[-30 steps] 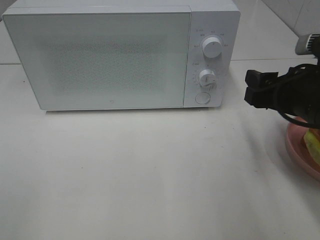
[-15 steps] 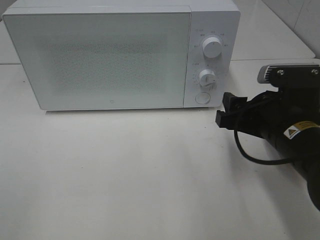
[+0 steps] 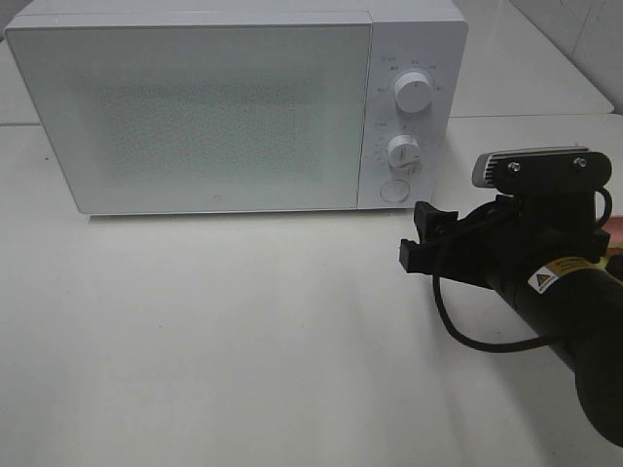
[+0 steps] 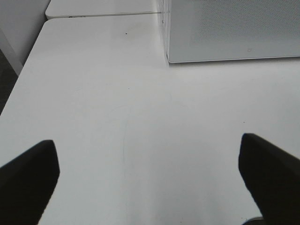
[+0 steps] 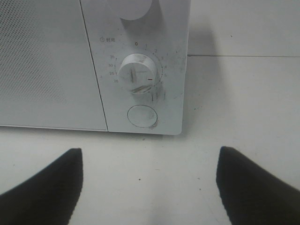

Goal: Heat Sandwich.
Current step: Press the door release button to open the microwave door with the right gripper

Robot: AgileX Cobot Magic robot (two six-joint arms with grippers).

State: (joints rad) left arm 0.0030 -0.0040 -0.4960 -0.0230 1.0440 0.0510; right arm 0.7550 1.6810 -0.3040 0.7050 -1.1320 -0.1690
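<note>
The sandwich is hidden behind my right arm at the table's right edge. The white microwave (image 3: 195,117) stands at the back with its door shut. My right gripper (image 3: 419,238) hovers open and empty over the table, just in front of and to the right of the microwave's control panel. In the right wrist view its fingers (image 5: 44,187) frame the round door button (image 5: 143,116) below the timer knob (image 5: 136,72). My left gripper (image 4: 150,183) is open and empty above bare table, with the microwave's left front corner (image 4: 168,56) ahead of it.
A sliver of the pink plate (image 3: 615,228) peeks out past the right arm. The upper knob (image 3: 414,92) sits above the timer knob (image 3: 402,151) and the button (image 3: 393,191). A dark gap runs past the table's left edge (image 4: 18,61).
My right arm has swung left and forward from the right edge toward the microwave's control panel, now covering the plate. The gripper stays open. The microwave has not moved.
</note>
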